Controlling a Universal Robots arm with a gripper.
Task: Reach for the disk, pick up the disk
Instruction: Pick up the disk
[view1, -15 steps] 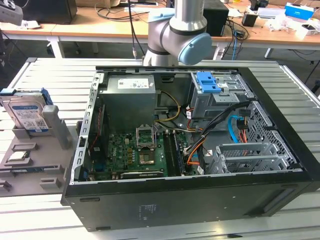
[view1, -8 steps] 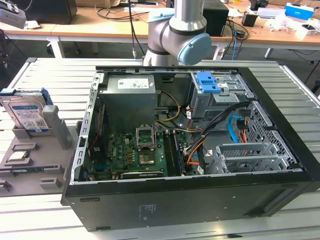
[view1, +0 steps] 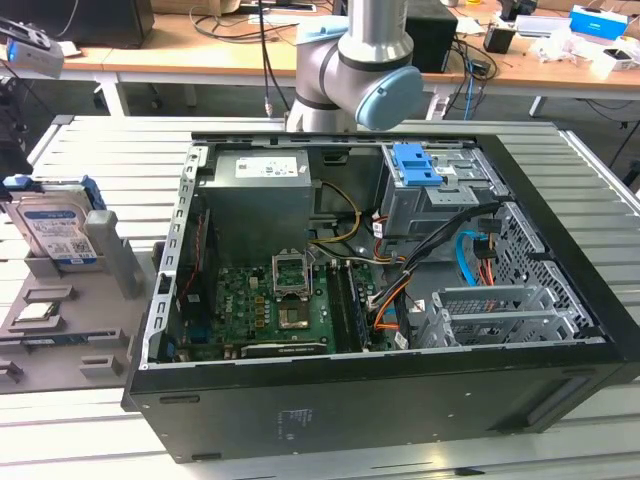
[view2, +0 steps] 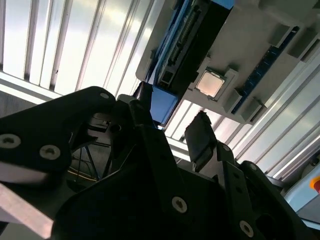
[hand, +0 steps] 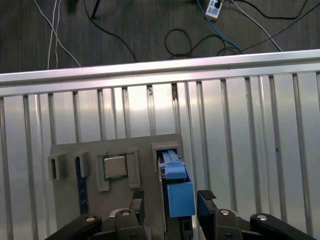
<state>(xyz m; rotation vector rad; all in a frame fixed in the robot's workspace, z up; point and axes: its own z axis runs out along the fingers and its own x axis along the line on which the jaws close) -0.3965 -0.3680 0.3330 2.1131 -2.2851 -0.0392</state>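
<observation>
The disk (view1: 55, 232) stands on edge in a slot of a grey holder (view1: 115, 260) at the exterior view's left, its white-and-blue label facing out and its blue rails along the sides. The holder sits on the slatted metal table (view1: 100, 140), beside an open computer case (view1: 400, 390) that takes up the middle of the scene. A small square processor chip (view1: 35, 312) lies flat in a recess of the same holder, near the disk. Part of the arm (view1: 350, 60) rises behind the case. In the first wrist view the gripper (hand: 171, 202) hangs over the holder (hand: 65, 200) with its jaws spread wide. One of its dark fingers (hand: 206, 200) is on each side of the disk (hand: 175, 185), seen edge-on from above with its blue rail uppermost. A gap shows between each finger and the disk, so the gripper has hold of nothing. The chip (hand: 115, 166) sits just beside the disk's slot. In the second wrist view the gripper (view2: 172, 120) is parted in the same way, its fingers (view2: 200, 135) pointing toward the disk (view2: 180, 55) and the chip (view2: 209, 84) in the holder (view2: 260, 40).
</observation>
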